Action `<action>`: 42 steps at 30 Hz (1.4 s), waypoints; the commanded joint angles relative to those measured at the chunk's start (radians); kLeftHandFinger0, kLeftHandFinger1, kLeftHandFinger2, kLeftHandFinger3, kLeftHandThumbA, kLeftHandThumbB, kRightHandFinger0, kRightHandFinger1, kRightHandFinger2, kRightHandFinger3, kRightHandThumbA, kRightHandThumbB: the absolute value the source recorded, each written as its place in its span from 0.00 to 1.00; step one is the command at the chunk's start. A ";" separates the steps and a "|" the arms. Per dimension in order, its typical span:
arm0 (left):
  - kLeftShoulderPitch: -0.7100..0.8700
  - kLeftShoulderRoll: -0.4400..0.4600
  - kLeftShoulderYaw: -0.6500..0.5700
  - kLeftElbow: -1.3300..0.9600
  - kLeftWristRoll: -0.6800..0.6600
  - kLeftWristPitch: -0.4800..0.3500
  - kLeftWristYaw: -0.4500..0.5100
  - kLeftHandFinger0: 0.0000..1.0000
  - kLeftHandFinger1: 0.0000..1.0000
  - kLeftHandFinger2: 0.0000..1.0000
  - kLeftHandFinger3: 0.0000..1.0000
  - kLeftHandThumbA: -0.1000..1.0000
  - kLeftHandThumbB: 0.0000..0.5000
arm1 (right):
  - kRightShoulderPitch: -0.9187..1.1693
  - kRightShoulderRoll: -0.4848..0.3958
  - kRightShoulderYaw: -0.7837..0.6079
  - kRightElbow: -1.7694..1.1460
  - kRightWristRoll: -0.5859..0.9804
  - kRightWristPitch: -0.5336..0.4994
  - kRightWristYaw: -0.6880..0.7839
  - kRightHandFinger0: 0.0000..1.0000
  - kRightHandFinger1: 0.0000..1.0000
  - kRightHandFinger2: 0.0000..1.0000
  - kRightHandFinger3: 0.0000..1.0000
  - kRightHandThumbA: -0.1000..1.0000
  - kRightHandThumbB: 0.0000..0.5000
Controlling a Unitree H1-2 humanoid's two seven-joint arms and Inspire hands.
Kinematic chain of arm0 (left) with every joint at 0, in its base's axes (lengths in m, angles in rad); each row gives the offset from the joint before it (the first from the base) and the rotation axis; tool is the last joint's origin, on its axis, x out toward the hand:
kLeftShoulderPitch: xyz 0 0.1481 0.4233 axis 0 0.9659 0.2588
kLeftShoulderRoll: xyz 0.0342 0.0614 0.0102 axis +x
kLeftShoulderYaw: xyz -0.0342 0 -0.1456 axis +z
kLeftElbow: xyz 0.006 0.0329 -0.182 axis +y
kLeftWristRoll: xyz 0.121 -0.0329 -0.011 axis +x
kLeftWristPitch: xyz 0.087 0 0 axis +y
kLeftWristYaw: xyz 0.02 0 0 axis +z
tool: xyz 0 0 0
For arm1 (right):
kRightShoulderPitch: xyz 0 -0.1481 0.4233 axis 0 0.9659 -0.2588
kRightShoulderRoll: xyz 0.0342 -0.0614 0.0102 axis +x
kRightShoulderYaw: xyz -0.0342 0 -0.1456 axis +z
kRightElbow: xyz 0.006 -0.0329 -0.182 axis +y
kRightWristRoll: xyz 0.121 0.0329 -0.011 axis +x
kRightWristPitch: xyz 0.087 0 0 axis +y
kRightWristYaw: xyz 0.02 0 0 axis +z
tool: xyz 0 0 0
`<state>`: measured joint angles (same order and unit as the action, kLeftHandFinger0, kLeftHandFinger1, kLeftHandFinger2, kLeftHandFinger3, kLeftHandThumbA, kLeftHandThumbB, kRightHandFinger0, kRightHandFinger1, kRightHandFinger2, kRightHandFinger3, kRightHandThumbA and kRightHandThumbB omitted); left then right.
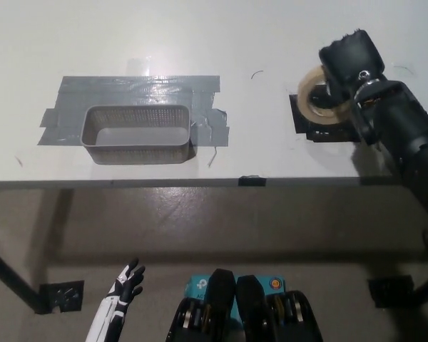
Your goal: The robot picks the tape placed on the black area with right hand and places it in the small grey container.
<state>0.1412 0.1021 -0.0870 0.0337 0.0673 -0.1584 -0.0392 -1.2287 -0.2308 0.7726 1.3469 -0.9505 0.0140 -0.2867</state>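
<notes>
A beige roll of tape [314,97] is tilted up over the black area [318,125] at the right of the white table. My black right hand [349,68] is shut on the tape, gripping its right side from above. The small grey mesh container [138,133] stands on a patch of grey tape at the table's left, well apart from the roll. Down at the lower left, below the table edge, my white left hand [126,283] rests with fingers spread, holding nothing.
The white table's front edge [171,182] runs across the middle of the view, with a small black marker [250,180] on it. Bare tabletop lies between the container and the black area. The floor shows below.
</notes>
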 commanded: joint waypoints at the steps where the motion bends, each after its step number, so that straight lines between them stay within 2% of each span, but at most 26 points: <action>1: -0.007 0.012 -0.001 -0.021 0.004 -0.036 -0.016 1.00 1.00 1.00 1.00 1.00 0.25 | -0.073 0.014 -0.074 -0.057 0.072 -0.077 -0.173 0.00 0.00 0.15 0.38 0.00 0.58; 4: -0.008 0.012 -0.002 -0.020 0.004 -0.034 -0.017 1.00 1.00 1.00 1.00 1.00 0.27 | -0.082 0.042 -0.107 -0.081 0.082 -0.132 -0.209 0.00 0.14 0.54 0.38 0.00 0.47; 6: -0.008 0.013 -0.004 -0.028 0.003 -0.028 -0.019 1.00 1.00 1.00 1.00 1.00 0.26 | -0.091 0.064 -0.109 -0.091 0.074 -0.127 -0.204 0.00 0.25 0.71 0.34 0.00 0.41; 7: -0.010 0.013 -0.004 -0.027 -0.001 -0.031 -0.021 1.00 1.00 1.00 1.00 1.00 0.26 | -0.100 0.083 -0.112 -0.097 0.078 -0.115 -0.171 0.04 0.37 0.81 0.42 0.00 0.39; 9: -0.010 0.013 -0.005 -0.030 0.002 -0.025 -0.021 1.00 1.00 1.00 1.00 1.00 0.27 | -0.103 0.111 -0.129 -0.104 0.090 -0.129 -0.197 0.00 0.34 0.70 0.27 0.00 0.45; 10: -0.010 0.013 -0.006 -0.030 0.004 -0.025 -0.021 1.00 1.00 1.00 1.00 1.00 0.26 | -0.104 0.120 -0.130 -0.103 0.088 -0.129 -0.201 0.00 0.33 0.72 0.26 0.00 0.43; 11: -0.011 0.015 -0.008 -0.034 0.012 -0.021 -0.021 1.00 1.00 1.00 1.00 1.00 0.26 | -0.111 0.144 -0.124 -0.099 0.080 -0.128 -0.206 0.00 0.33 0.75 0.26 0.00 0.40; 12: -0.012 0.015 -0.008 -0.035 0.014 -0.019 -0.021 1.00 1.00 1.00 1.00 1.00 0.25 | -0.114 0.149 -0.122 -0.097 0.077 -0.129 -0.208 0.02 0.38 0.80 0.35 0.00 0.41; 13: -0.014 0.016 -0.008 -0.035 0.017 -0.018 -0.021 1.00 1.00 1.00 1.00 1.00 0.25 | -0.120 0.167 -0.124 -0.092 0.083 -0.128 -0.192 0.00 0.34 0.77 0.33 0.00 0.41; 14: -0.015 0.016 -0.007 -0.036 0.013 -0.015 -0.023 1.00 1.00 1.00 1.00 1.00 0.27 | -0.128 0.192 -0.135 -0.084 0.098 -0.127 -0.181 0.00 0.27 0.68 0.40 0.00 0.46; 15: -0.014 0.011 -0.006 -0.039 0.006 -0.015 -0.023 1.00 1.00 1.00 1.00 1.00 0.26 | -0.133 0.209 -0.128 -0.079 0.088 -0.113 -0.192 0.00 0.19 0.59 0.35 0.00 0.48; 16: -0.011 0.011 -0.007 -0.039 0.003 -0.018 -0.026 1.00 1.00 1.00 1.00 1.00 0.26 | -0.138 0.234 -0.131 -0.075 0.094 -0.098 -0.175 0.00 0.15 0.54 0.45 0.00 0.48; 18: -0.009 0.012 -0.009 -0.036 0.005 -0.026 -0.029 1.00 1.00 1.00 1.00 1.00 0.27 | -0.147 0.277 -0.123 -0.060 0.089 -0.080 -0.180 0.00 0.09 0.48 0.50 0.00 0.51; 20: -0.007 0.007 -0.016 -0.032 0.014 -0.035 -0.029 1.00 1.00 1.00 1.00 1.00 0.27 | -0.152 0.301 -0.127 -0.051 0.096 -0.075 -0.173 0.00 0.08 0.47 0.53 0.00 0.52; 21: -0.007 0.006 -0.020 -0.032 0.017 -0.038 -0.029 1.00 1.00 1.00 1.00 1.00 0.27 | -0.162 0.329 -0.126 -0.039 0.097 -0.069 -0.170 0.00 0.09 0.49 0.54 0.00 0.58; 22: -0.005 0.002 -0.023 -0.028 0.020 -0.046 -0.028 1.00 1.00 1.00 1.00 1.00 0.27 | -0.172 0.355 -0.123 -0.028 0.097 -0.060 -0.158 0.00 0.06 0.45 0.53 0.01 0.63; 24: -0.005 -0.005 -0.029 -0.031 0.023 -0.043 -0.025 1.00 1.00 1.00 1.00 1.00 0.23 | -0.182 0.374 -0.122 -0.017 0.100 -0.066 -0.161 0.00 0.00 0.33 0.48 0.00 0.65; 26: -0.007 -0.008 -0.035 -0.032 0.030 -0.043 -0.026 1.00 1.00 1.00 1.00 1.00 0.20 | -0.207 0.413 -0.133 0.006 0.118 -0.058 -0.114 0.00 0.00 0.27 0.45 0.00 0.56; 28: -0.010 -0.010 -0.042 -0.033 0.039 -0.043 -0.026 1.00 1.00 1.00 1.00 1.00 0.19 | -0.215 0.432 -0.135 0.015 0.121 -0.069 -0.151 0.00 0.00 0.21 0.40 0.00 0.66; 30: -0.010 -0.011 -0.047 -0.036 0.045 -0.046 -0.026 1.00 1.00 1.00 1.00 1.00 0.20 | -0.222 0.444 -0.127 0.026 0.116 -0.069 -0.159 0.00 0.00 0.20 0.38 0.00 0.66; 31: -0.011 -0.010 -0.049 -0.035 0.050 -0.049 -0.025 1.00 1.00 1.00 1.00 1.00 0.21 | -0.235 0.457 -0.122 0.035 0.114 -0.054 -0.127 0.00 0.03 0.23 0.45 0.00 0.68; 33: -0.014 -0.007 -0.055 -0.040 0.059 -0.049 -0.025 1.00 1.00 1.00 1.00 1.00 0.22 | -0.243 0.467 -0.129 0.042 0.126 -0.057 -0.106 0.06 0.08 0.23 0.47 0.00 0.75; 35: -0.011 -0.006 -0.059 -0.045 0.068 -0.047 -0.023 1.00 1.00 1.00 1.00 1.00 0.25 | -0.238 0.469 -0.124 0.049 0.125 -0.053 -0.104 0.00 0.00 0.16 0.46 0.00 0.75; 37: -0.007 -0.006 -0.065 -0.052 0.072 -0.045 -0.025 1.00 1.00 1.00 1.00 1.00 0.24 | -0.229 0.466 -0.123 0.055 0.128 -0.041 -0.083 0.03 0.07 0.22 0.52 0.00 0.72; 40: 0.010 -0.007 -0.070 -0.073 0.069 -0.027 -0.029 1.00 1.00 1.00 1.00 1.00 0.29 | -0.204 0.462 -0.114 0.064 0.125 -0.029 -0.096 0.00 0.00 0.02 0.51 0.00 0.69; 42: 0.015 -0.004 -0.073 -0.084 0.081 -0.022 -0.027 1.00 1.00 1.00 1.00 1.00 0.31 | -0.196 0.459 -0.102 0.068 0.115 -0.023 -0.110 0.00 0.00 0.00 0.50 0.00 0.68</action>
<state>0.1399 0.0957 -0.1499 -0.0027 0.1219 -0.1627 -0.0633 -1.3825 0.2274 0.6619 1.4177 -0.8431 -0.0422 -0.3884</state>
